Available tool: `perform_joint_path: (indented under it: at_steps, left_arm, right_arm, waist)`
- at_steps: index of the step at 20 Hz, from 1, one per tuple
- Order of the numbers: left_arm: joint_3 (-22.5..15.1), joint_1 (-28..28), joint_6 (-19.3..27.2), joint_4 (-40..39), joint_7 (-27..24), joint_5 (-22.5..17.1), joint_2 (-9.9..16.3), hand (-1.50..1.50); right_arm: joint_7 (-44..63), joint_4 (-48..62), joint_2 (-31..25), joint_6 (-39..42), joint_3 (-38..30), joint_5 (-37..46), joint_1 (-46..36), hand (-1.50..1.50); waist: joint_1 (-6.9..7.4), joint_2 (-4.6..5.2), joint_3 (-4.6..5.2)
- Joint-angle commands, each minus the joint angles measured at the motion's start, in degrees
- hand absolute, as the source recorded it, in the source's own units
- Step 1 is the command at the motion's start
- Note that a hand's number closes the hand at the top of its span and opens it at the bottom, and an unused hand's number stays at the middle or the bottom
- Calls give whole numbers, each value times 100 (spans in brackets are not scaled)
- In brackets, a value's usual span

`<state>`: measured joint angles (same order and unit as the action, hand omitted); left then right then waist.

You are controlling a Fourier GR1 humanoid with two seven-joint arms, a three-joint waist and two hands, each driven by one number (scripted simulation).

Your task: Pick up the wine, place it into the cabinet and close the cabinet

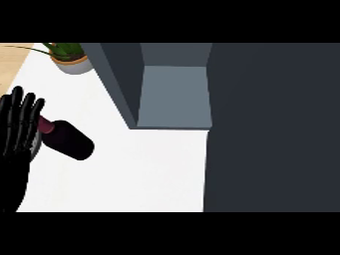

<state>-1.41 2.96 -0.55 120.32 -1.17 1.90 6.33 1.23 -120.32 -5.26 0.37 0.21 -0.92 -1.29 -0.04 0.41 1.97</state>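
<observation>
Left hand [9, 144], fingers straight and grasping nothing, rests beside the wine bottle [68, 139] lying on the white tabletop [143, 169]. A potted plant [71, 57] stands behind. The open cabinet [174, 94] awaits the bottle.

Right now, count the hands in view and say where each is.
1: the left hand, open at the left edge, fingers up beside the wine bottle. The right hand doesn't show.

Glossy black hand [9, 144], slender fingers
</observation>
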Motion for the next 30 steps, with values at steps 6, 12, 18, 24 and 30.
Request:
perform_joint_path:
  at_steps: [6,12,18,24,30]
  left_arm:
    - [430,-1788,583,-1039,624,463,22,-150]
    - [-151,-1300,2023,172,1837,-53,-624,-150]
    - [-694,-1806,2475,1029,3331,826,-612,-150]
    - [-1465,-1864,2733,2039,4619,1968,-632,-150]
    - [-1809,-2189,2899,2141,5279,2730,-615,-150]
  right_arm:
    - [27,-896,263,-81,625,503,875,-150]
    - [378,-1184,-113,1248,1162,-1239,1414,-150]
    - [1398,-1714,-364,1047,479,-2075,901,-150]
    - [2023,-2046,-276,689,800,-1776,576,-150]
    - [1776,-1958,-68,695,1050,-1557,744,-150]
  waist:
    - [-87,-41,-199]
    - [-32,-82,-209]
    - [2,-54,-202]
    - [19,-60,-200]
    - [23,-67,-201]
